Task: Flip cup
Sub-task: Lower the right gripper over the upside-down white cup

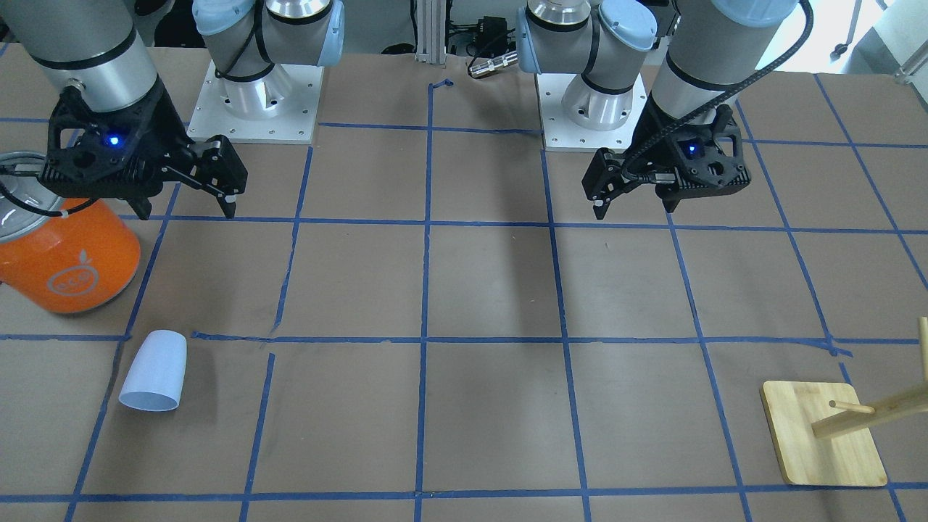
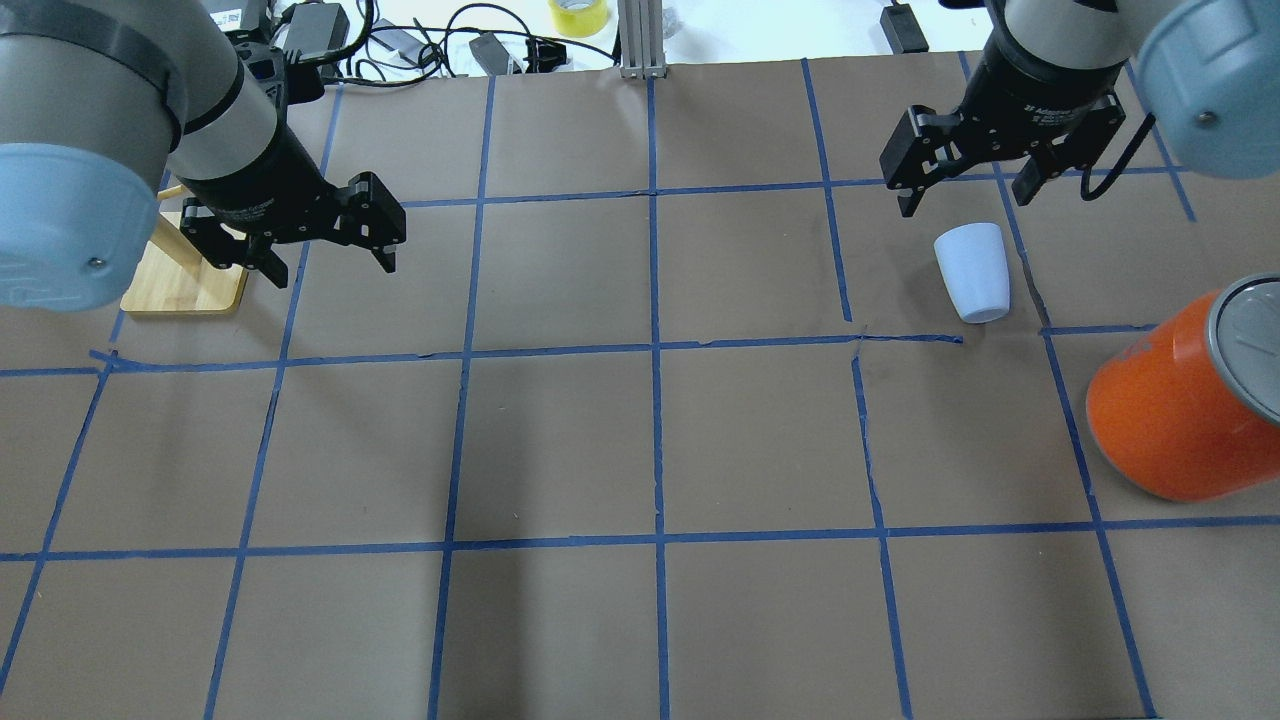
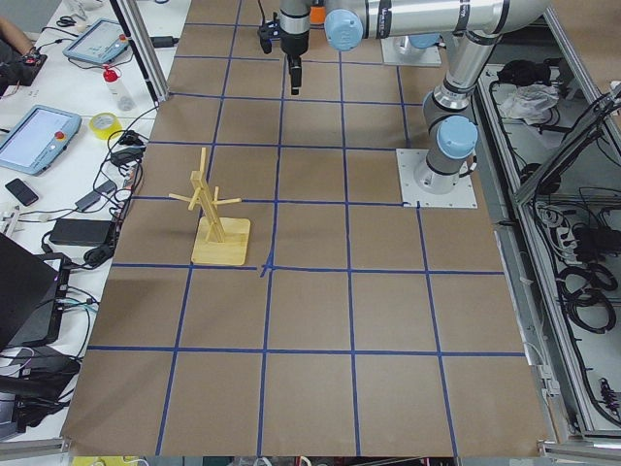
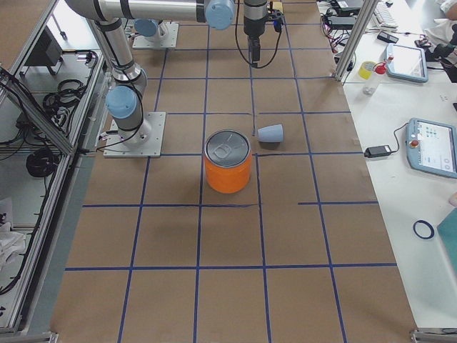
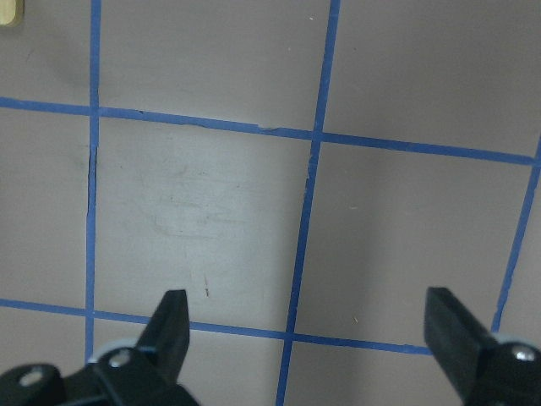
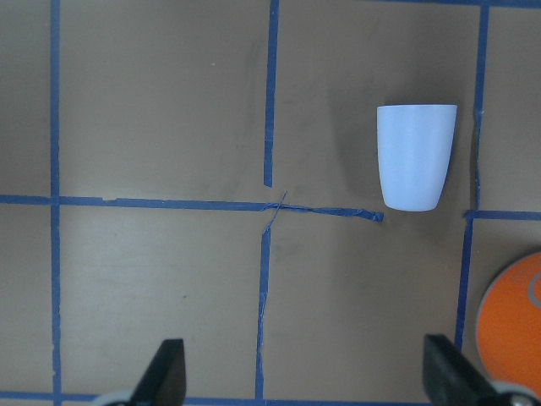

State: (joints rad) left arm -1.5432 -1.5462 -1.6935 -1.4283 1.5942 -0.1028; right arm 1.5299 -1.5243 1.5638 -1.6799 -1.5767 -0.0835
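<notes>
The cup (image 1: pixel 154 371) is a pale blue-white tumbler lying on its side on the brown table, its open mouth pointing away from the robot. It also shows in the overhead view (image 2: pixel 972 270), the exterior right view (image 4: pixel 271 133) and the right wrist view (image 6: pixel 414 156). My right gripper (image 2: pixel 965 203) hangs open and empty above the table, apart from the cup; it also shows in the front-facing view (image 1: pixel 188 212) and its own wrist view (image 6: pixel 306 368). My left gripper (image 2: pixel 333 272) is open and empty over bare table far from the cup, as the front-facing view (image 1: pixel 633 209) and left wrist view (image 5: pixel 310 330) also show.
A large orange can (image 2: pixel 1180 410) with a silver lid stands near the cup on the robot's right, also in the front-facing view (image 1: pixel 69 261). A wooden peg stand (image 2: pixel 185 280) on a square base sits on the left side, near the left gripper. Blue tape lines grid the table.
</notes>
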